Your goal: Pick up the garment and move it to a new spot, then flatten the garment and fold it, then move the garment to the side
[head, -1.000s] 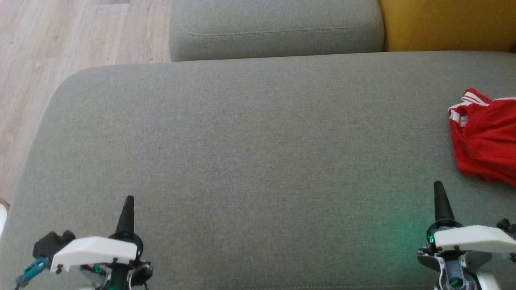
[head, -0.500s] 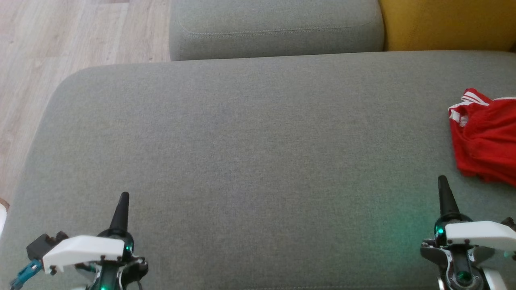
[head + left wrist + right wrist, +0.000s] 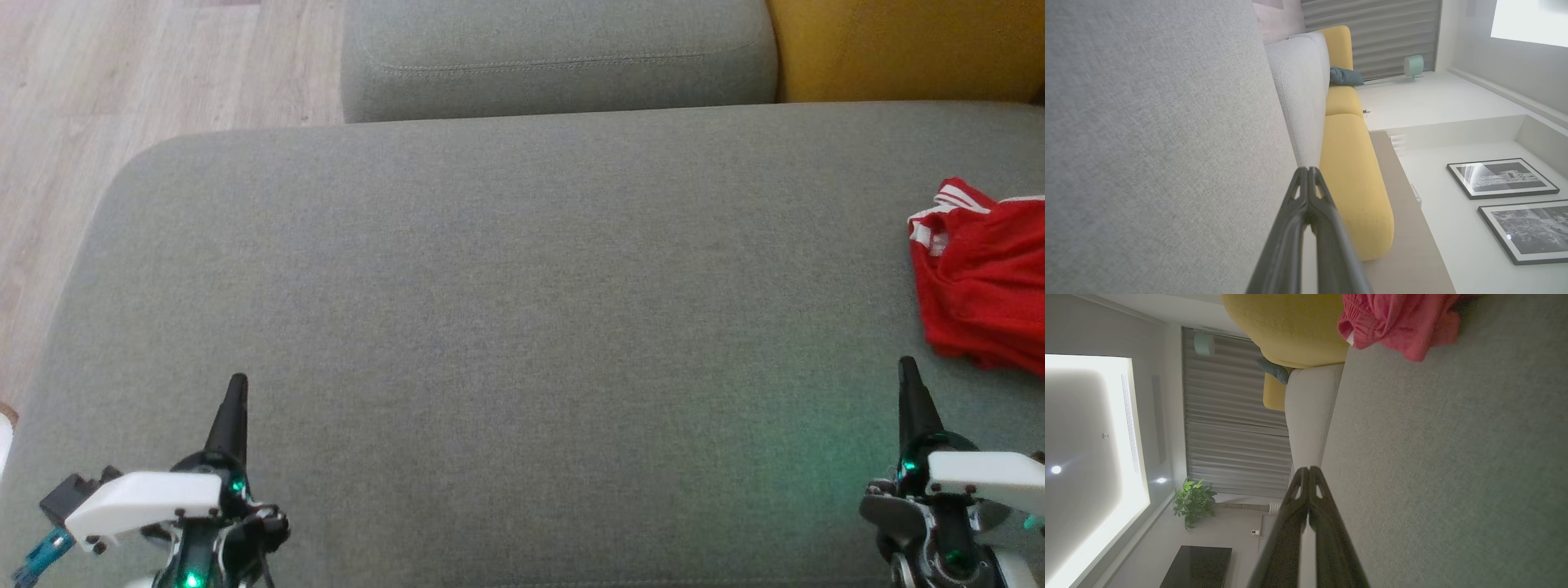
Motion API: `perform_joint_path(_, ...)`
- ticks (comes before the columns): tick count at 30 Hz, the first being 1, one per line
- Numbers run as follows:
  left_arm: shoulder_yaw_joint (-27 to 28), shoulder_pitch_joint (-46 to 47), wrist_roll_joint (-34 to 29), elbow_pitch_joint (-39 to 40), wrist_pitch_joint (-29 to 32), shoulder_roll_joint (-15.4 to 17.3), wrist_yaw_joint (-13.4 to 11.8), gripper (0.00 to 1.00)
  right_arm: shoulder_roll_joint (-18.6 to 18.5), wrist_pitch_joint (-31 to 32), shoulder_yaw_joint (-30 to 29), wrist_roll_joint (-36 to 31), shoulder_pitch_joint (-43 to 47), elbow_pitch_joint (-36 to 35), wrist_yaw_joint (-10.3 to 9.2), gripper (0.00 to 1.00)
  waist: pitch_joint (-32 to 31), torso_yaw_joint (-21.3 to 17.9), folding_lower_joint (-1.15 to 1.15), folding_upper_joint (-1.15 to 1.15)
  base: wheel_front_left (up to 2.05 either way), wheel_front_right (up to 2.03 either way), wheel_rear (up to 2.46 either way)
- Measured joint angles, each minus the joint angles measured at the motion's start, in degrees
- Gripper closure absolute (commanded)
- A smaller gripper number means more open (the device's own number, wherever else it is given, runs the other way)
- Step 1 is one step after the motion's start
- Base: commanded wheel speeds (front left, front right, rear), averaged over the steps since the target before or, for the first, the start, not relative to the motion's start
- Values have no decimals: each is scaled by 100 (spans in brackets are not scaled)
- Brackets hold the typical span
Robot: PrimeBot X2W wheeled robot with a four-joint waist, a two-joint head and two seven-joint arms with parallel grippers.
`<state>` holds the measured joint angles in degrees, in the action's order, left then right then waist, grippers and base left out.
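A crumpled red garment (image 3: 984, 290) with white stripes lies at the right edge of the grey sofa seat (image 3: 506, 310); the right wrist view has the garment (image 3: 1396, 318) at its top. My right gripper (image 3: 906, 369) hovers just below and left of it, fingertips together, holding nothing; the tips (image 3: 1308, 470) meet in its wrist view. My left gripper (image 3: 237, 384) is low on the left of the seat, shut and empty, its fingers (image 3: 1307, 171) closed to a point.
A grey back cushion (image 3: 555, 57) and a yellow cushion (image 3: 906, 49) border the seat's far side. Wooden floor (image 3: 122, 82) lies beyond the seat's rounded left end. A wide bare stretch of seat separates the two grippers.
Both grippers have slid slightly outward and up the picture: the left one leftward, the right one rightward. The garment has not moved.
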<state>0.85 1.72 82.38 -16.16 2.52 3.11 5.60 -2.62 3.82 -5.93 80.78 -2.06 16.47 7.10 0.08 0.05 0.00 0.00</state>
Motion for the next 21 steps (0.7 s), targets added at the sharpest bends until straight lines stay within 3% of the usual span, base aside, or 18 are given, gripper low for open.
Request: perform_joint_path(21,261,121,1032,11,293,-5,147,100,0,225,-147,1111,-115,-32,0,100,10,-5,0,0,0,0,0)
